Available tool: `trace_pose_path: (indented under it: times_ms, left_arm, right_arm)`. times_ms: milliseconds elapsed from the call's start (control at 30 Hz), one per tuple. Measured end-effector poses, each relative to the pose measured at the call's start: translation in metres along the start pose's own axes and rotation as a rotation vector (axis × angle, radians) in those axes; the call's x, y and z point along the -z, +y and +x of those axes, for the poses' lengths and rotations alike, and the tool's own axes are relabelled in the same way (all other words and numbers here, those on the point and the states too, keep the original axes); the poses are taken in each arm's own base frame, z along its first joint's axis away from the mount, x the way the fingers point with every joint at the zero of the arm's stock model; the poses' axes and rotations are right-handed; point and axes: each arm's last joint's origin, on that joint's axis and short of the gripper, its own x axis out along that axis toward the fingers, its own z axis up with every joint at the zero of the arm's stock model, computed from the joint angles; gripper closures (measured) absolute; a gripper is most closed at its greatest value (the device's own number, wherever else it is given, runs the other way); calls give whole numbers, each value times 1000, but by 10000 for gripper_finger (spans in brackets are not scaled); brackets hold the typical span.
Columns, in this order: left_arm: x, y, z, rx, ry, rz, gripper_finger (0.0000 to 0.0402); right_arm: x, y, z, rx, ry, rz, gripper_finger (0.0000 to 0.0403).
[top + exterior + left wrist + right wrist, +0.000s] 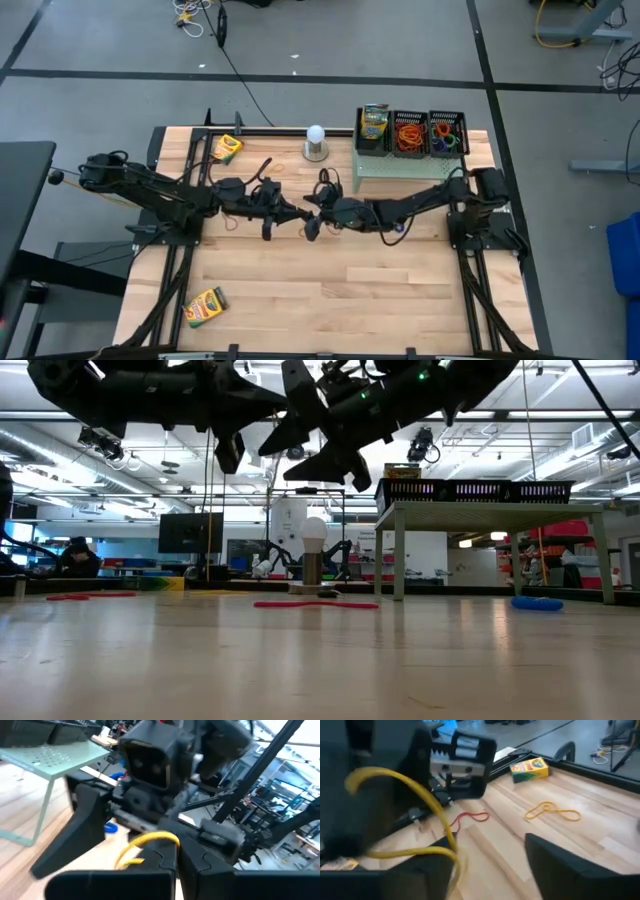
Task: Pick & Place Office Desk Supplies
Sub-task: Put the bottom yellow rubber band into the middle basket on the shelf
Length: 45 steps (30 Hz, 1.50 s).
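Both claws meet mid-frame above the surface point(330, 300) — left claw point(268, 232) pinched on a yellow band point(147, 840), right claw point(312, 228) spread wide around it. Crayon boxes point(227, 148) sit upper left, lower left and in the baskets point(410, 135) up top; the labels are too small to read.

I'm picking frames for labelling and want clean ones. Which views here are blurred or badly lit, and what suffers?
High view: evenly lit and sharp. Low view: both arms are backlit silhouettes against ceiling lights; the blue rubber band stays readable. Left wrist view: motion blur smears the right gripper; the yellow rubber band is soft. Right wrist view: near objects are smeared, while the crayon box is sharper.
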Motion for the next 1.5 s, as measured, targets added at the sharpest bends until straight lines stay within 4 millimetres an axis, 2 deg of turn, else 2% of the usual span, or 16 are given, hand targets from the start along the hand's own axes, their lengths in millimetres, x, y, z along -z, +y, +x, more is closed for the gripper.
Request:
trace_pose_path:
  times_ms: [100, 267, 333, 633, 900, 1067, 1167, 1267, 1400, 1500]
  left_arm:
    - [-2, -2, 0, 27, -20, 1, 399]
    - [-5, -4, -1, 60, -24, -40, 383]
    - [-4, -4, -1, 68, -14, -55, 366]
    - [-9, -7, -12, 52, 45, -107, 263]
    - [-16, -11, -30, 21, 87, -140, 171]
    - [-19, -13, -34, 16, 76, -147, 136]
    - [-18, -16, -34, 32, 77, -138, 133]
    - [-19, -19, -33, 55, 50, -142, 148]
    - [-24, -19, -30, 18, -52, -135, 191]
    - [-25, -18, -29, -6, -72, -152, 239]
  right_arm:
    - [-1, -2, 1, -28, 14, -18, 219]
    - [-2, -1, 1, -57, 28, -27, 364]
    - [-4, 1, -3, -62, 25, -42, 390]
    - [-34, -2, -36, -44, 86, -130, 397]
    - [-72, -9, -82, -39, 97, -166, 400]
    - [-97, -20, -112, -19, 64, -148, 401]
    - [-113, -32, -132, 13, 39, -131, 401]
    - [-127, -48, -153, 81, 18, -108, 402]
    - [-144, -78, -181, 224, 18, -79, 402]
    - [-158, -100, -198, 353, 35, -82, 402]
